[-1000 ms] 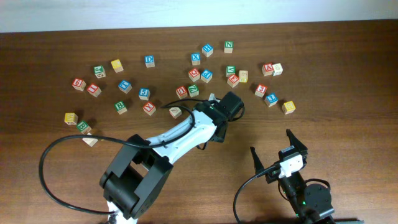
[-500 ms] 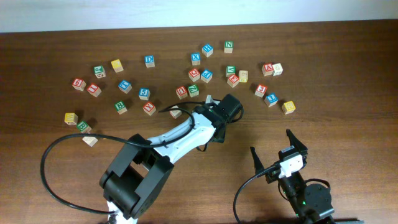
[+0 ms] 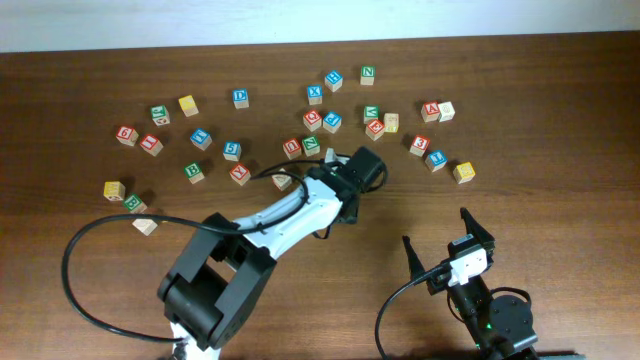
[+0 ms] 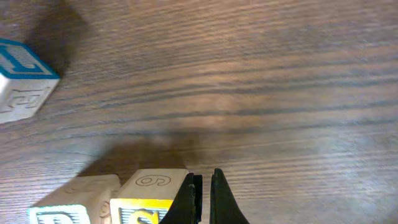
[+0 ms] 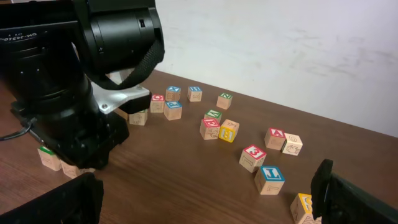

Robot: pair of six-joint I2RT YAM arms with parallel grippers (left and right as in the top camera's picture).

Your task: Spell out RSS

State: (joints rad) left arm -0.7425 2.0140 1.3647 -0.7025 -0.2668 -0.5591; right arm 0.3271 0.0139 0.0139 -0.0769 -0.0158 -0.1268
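Note:
In the left wrist view a cube with a yellow S face (image 4: pixel 144 205) and a pale engraved top sits on the table. It touches the left side of my left gripper (image 4: pixel 204 193), which is shut with nothing between its fingers. A second pale cube (image 4: pixel 65 205) with a teal-framed letter, cut off by the frame edge, stands against the S cube's left side. Overhead, the left gripper (image 3: pixel 338 160) is low among the middle cubes, and the arm hides these two. Other yellow cubes lie far left (image 3: pixel 188 105) and right (image 3: pixel 463 172). I cannot read a green R anywhere. My right gripper (image 3: pixel 440 240) is open and empty.
Many letter cubes are scattered across the far half of the table (image 3: pixel 560 110). A blue T cube (image 4: pixel 22 74) lies ahead-left of the left gripper. The right wrist view shows a red 3 cube (image 5: pixel 252 157), a blue cube (image 5: pixel 269 178) and a yellow cube (image 5: pixel 228 132).
My left arm's wrist has shifted slightly to the left and away from me. The right arm has not moved.

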